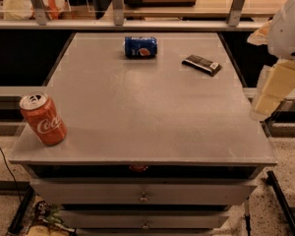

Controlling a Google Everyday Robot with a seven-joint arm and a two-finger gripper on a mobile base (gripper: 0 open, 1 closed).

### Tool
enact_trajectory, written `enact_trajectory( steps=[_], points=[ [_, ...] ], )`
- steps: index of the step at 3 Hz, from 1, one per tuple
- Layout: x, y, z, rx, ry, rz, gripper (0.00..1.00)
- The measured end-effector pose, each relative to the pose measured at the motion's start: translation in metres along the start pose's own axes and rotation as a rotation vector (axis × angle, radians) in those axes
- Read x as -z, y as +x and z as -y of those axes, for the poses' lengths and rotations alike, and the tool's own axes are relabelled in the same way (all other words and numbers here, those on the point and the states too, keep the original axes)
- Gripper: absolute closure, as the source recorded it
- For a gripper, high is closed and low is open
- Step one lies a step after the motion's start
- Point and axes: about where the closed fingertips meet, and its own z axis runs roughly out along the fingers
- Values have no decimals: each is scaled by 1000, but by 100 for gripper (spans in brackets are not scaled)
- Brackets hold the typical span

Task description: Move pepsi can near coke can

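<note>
On my left the coke can (42, 119) stands upright at the front corner of the surface (147, 112), silver top and pull tab showing; that is my target spot. Well apart from it, at the far middle, the pepsi can (141, 46) lies on its side, blue with its round logo facing me, so I judge it could roll if nudged. A dark flat packet (201, 64) sits to its right. The gripper (273, 90) hangs beside the right edge, carrying nothing I can see; it is fully open
</note>
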Motion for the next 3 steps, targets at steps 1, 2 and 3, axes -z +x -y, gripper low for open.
enact_trajectory(
  steps=[1,2,3],
  points=[
    [-21,-10,46,25,10,86,0],
    [-49,-24,98,19,34,172,0],
    [-92,-39,155,-36,45,269,0]
  ],
)
